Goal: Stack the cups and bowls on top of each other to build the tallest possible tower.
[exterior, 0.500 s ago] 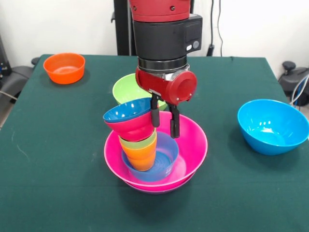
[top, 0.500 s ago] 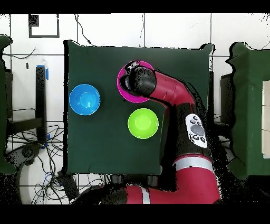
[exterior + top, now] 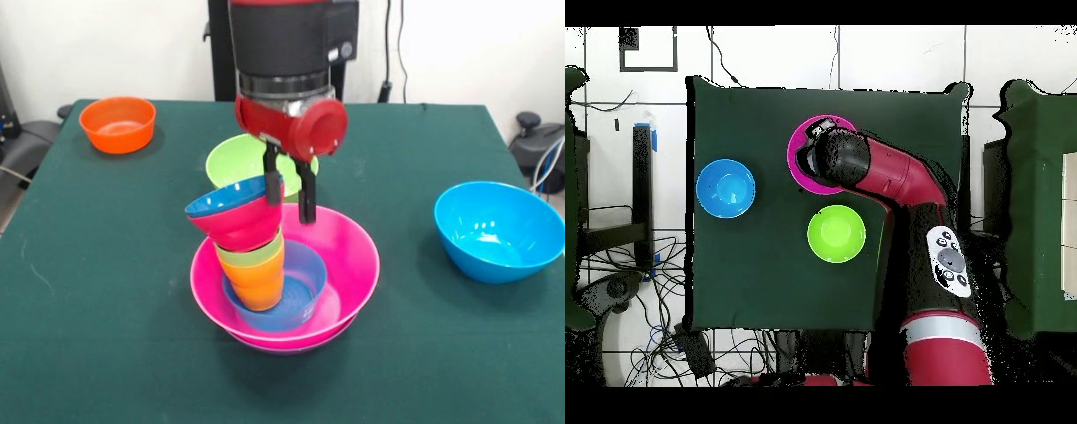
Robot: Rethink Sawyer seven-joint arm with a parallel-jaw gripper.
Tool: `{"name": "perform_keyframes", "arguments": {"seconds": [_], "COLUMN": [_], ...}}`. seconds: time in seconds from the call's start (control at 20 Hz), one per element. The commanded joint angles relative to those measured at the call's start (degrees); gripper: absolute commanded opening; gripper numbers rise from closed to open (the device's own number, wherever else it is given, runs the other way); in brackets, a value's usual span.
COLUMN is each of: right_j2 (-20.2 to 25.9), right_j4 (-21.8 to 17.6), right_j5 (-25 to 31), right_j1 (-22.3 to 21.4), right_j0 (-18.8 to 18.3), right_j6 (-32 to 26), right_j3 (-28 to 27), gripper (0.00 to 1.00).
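The tower [image 3: 253,261] stands mid-table in the front view. Its base is a wide pink bowl [image 3: 353,256] over a purple one [image 3: 291,347]. Inside sit a small light-blue bowl [image 3: 305,283], the orange cup [image 3: 258,287], the light green cup [image 3: 252,259], and a red bowl [image 3: 238,231] holding a dark-blue bowl [image 3: 225,201]. The top two bowls lean left. My gripper [image 3: 290,190] is open just right of the dark-blue bowl's rim, one finger close against it, nothing between the fingers. In the overhead view the arm covers most of the pink bowl [image 3: 797,165].
A lime green bowl [image 3: 229,163] sits just behind the tower and shows in the overhead view [image 3: 836,233]. A large sky-blue bowl [image 3: 499,230] is at the right, also overhead [image 3: 725,187]. A small orange bowl [image 3: 117,124] is at the far left corner of the green table [image 3: 106,265].
My gripper has risen and shifted a little left, from beside the red bowl to the level of the dark-blue bowl's rim. The top bowls lean slightly further left.
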Motion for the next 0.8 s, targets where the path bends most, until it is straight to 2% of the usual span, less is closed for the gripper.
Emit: {"name": "perform_keyframes", "arguments": {"seconds": [0.05,0.5,0.8], "right_j2": [1.4,1.5,2.4], "right_j4": [-0.6,-1.0,-1.2], "right_j5": [8.8,9.5,7.8], "right_j1": [-4.4,-4.6,-3.4], "right_j0": [0.2,0.2,-0.6], "right_j6": [0.9,1.0,0.2], "right_j3": [6.1,5.5,5.0], "gripper": [1.00,1.00,1.00]}}
